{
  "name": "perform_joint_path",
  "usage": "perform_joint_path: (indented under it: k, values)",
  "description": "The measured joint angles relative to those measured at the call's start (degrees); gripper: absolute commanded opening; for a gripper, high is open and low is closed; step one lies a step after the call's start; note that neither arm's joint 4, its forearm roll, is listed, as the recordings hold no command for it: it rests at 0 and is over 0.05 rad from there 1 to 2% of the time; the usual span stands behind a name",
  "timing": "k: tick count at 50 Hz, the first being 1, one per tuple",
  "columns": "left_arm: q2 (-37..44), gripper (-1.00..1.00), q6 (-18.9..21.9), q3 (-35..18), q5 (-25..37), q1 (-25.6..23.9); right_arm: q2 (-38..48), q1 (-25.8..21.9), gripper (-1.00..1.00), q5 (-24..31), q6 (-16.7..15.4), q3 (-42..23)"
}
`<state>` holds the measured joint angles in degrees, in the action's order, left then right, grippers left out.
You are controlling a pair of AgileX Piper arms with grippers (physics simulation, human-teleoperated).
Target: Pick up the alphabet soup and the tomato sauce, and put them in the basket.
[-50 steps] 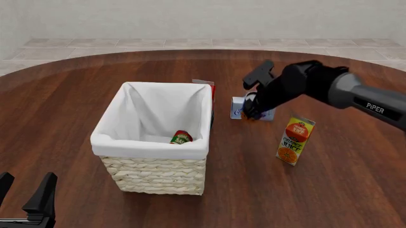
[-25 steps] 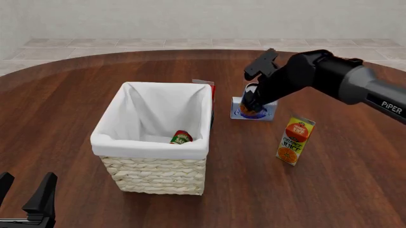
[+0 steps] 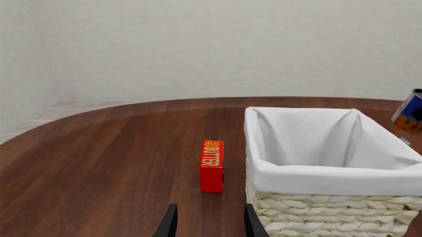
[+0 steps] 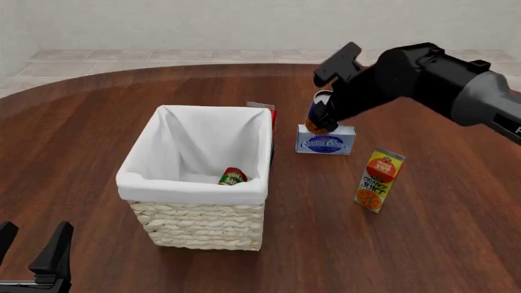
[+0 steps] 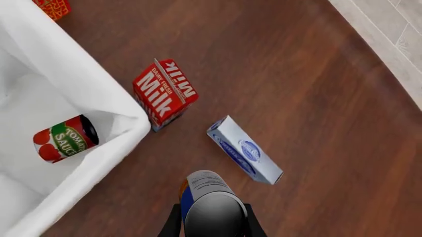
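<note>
Right tool: clamped on blue-and-orange cylindrical alphabet soup can, held clear of brown wooden desk above blue-white cream cheese box | Left tool: fingers apart, holding nothing | Red tomato sauce can: lying inside cream wicker basket

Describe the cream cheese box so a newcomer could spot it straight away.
Start at the big wicker basket. To its right, farther back than the orange juice carton, the cream cheese box stands on the table below the right claw. It is the only blue-and-white box, with a dark blue oval label.
</note>
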<state>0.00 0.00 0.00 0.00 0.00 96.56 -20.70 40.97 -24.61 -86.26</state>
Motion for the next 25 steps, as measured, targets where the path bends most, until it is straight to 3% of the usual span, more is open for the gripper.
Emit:
perform_joint_path:
  k: [25]
  values:
    - [0.0,1.0,0.0,0.0,0.0,0.0,-2.93,-3.3,-1.0,2.59,0.63,-2.27]
